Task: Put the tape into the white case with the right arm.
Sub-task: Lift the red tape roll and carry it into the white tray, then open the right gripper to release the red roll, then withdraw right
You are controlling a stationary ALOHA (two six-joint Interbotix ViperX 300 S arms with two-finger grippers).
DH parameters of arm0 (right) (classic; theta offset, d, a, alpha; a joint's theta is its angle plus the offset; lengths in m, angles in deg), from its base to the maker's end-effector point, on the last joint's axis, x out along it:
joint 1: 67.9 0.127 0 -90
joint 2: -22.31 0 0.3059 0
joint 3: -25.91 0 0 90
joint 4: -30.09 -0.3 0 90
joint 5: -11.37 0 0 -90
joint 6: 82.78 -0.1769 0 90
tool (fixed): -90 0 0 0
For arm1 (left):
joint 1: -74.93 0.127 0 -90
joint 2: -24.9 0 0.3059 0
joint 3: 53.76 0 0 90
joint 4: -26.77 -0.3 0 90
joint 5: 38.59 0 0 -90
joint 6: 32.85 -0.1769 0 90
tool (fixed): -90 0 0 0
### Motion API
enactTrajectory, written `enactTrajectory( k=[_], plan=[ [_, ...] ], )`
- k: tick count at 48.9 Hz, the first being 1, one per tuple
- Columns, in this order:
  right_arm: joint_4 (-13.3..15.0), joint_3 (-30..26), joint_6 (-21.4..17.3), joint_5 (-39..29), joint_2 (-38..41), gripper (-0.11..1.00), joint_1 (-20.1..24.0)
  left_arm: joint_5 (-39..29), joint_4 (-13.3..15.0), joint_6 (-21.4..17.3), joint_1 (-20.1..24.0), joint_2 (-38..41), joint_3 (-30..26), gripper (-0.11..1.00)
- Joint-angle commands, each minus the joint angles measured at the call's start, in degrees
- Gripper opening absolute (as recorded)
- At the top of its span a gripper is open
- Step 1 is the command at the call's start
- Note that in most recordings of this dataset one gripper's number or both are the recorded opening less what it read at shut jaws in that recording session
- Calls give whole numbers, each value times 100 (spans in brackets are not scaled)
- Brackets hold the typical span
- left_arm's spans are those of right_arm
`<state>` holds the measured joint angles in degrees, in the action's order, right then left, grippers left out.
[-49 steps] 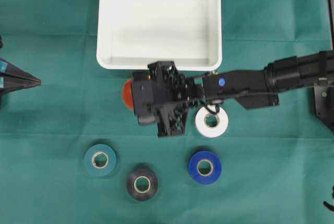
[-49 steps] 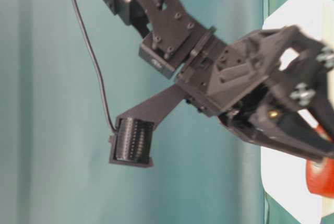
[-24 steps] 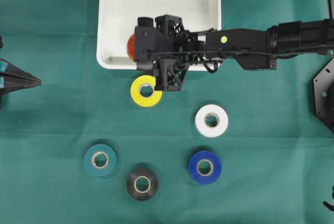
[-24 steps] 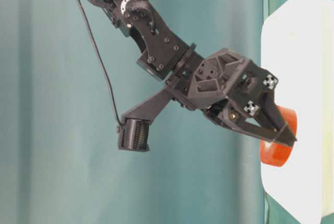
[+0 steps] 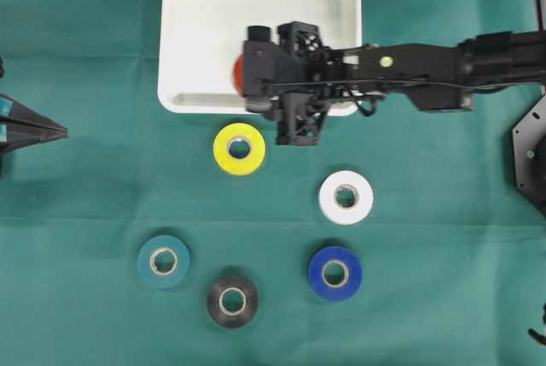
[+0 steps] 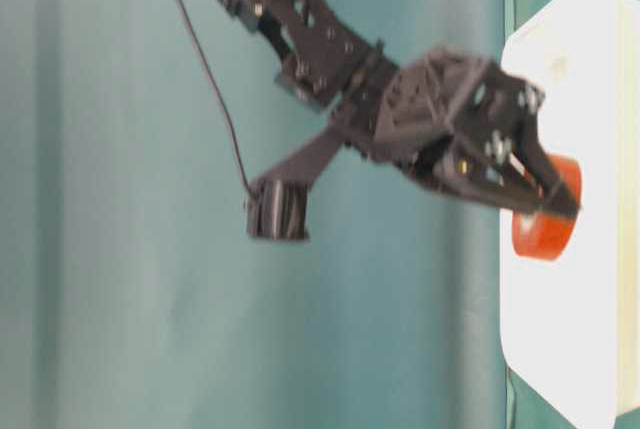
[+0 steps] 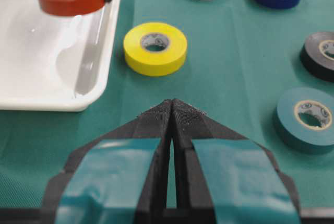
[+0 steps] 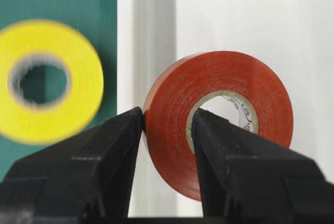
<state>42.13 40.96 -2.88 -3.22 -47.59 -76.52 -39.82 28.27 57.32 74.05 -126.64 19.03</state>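
1. The right arm (image 5: 426, 63) reaches across the white case (image 5: 196, 8).
2. Its fingers (image 8: 166, 130) pinch the wall of a red tape (image 8: 229, 80): one finger is inside the hole, the other is outside.
3. The red tape hangs in the air over the case, near its front rim.
4. A yellow tape (image 5: 239, 148) lies flat on the green table (image 5: 85, 212), just beside the case.
5. A white tape (image 5: 345, 197), a blue tape (image 5: 334, 273), a black tape (image 5: 232, 301) and a teal tape (image 5: 164, 260) lie farther out.
6. The left fingers (image 7: 171, 110) are pressed together with nothing between them, well apart from the tapes.
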Motion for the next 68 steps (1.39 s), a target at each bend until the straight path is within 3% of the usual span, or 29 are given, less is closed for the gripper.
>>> enactTrajectory(
  k=[1,12,21,48,53,61,68],
  plan=[
    [9,167,-9,105,-387,3,-97,26,9,0,44,35,-53,1],
    [9,923,-9,404,-782,3,-281,26,9,9,44,35,-44,1],
    [9,1222,-9,853,-853,3,-378,26,0,9,44,35,-44,1],
    [-9,1318,-18,879,-853,3,-448,35,9,9,44,26,-35,1],
    [-9,1327,-18,765,-853,19,-448,35,0,9,44,26,-35,1],
    [-9,1354,-18,606,-861,67,-448,26,9,9,44,26,-35,1],
    [-9,1389,-9,580,-932,67,-448,35,9,9,44,26,-35,1]
  ],
)
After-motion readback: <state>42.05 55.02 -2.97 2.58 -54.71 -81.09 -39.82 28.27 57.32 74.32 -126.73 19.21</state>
